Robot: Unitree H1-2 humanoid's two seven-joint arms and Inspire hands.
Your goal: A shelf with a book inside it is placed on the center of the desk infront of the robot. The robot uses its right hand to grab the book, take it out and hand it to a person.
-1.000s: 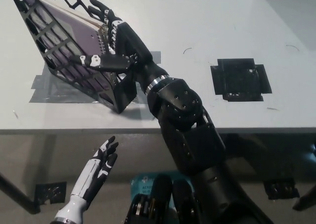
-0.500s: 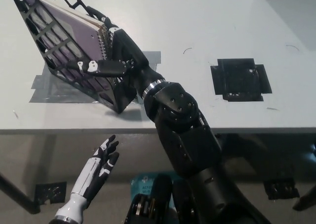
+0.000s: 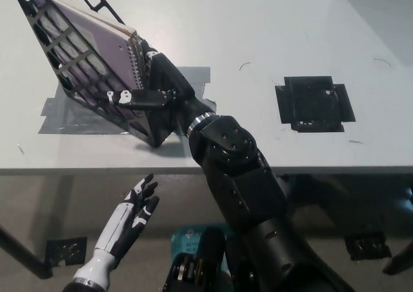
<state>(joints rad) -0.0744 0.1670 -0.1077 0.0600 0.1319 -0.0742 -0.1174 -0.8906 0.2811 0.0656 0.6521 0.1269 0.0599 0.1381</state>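
1. One black finger [image 3: 126, 98] lies across the lower front of the shelf, its pale tip against the mesh; the other fingers reach in behind the spiral edge of the book and are hidden there, so whether they have closed on the book cannot be told.
2. The right hand [image 3: 158, 82] sits at the open right side of the shelf, touching the book's wire binding; its black arm runs down and right to the picture's bottom edge.
3. The book [image 3: 97, 47], purple-covered with pale page edges, stands tilted inside the shelf [image 3: 68, 79]; the shelf is black open lattice, leaning with its top toward the upper left, its foot on grey tape [image 3: 64, 115].
4. The desk [image 3: 258, 34] is pale; a black taped square [image 3: 314, 103] lies well apart to the right.
5. The left hand [image 3: 132, 214], white, rests below the desk edge at lower left, fingers spread, holding nothing.
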